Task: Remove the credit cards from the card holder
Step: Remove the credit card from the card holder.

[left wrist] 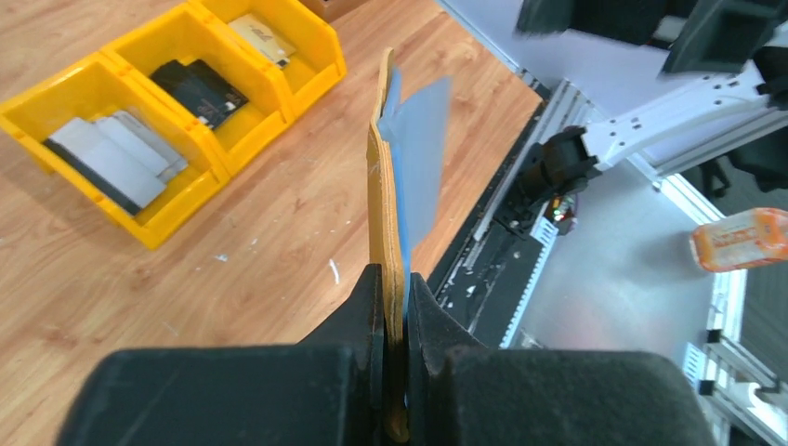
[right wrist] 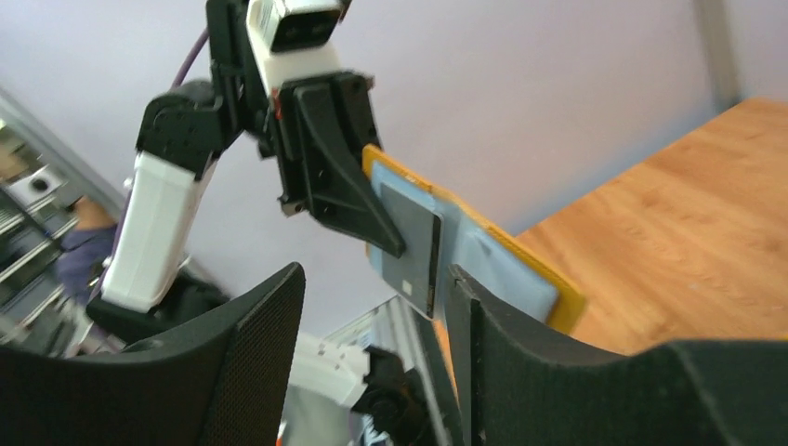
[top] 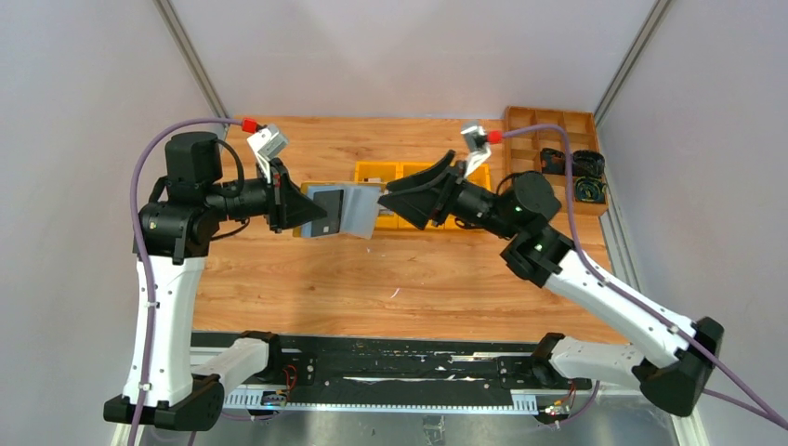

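The card holder (top: pixel 361 212) is open: mustard cover, pale blue-grey inner face.

card holder (top: pixel 361 212) aloft in left hand (top: pixel 314 210), right hand (top: pixel 388 197) facing it, yellow bins (top: pixel 376 172) behind, open table (top: pixel 372 279) nearer

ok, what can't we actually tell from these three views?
- Card count in the mustard-yellow folding card holder: right wrist shows one dark grey card face, any behind it hidden; left wrist sees the holder edge-on; top view too small.
- Whether the right gripper touches the holder: depth unreadable in every view.
- Holder's pale blue flap: blurred in left wrist.
- Brown wooden divided tray: contents too small in top view, partly behind the right arm.
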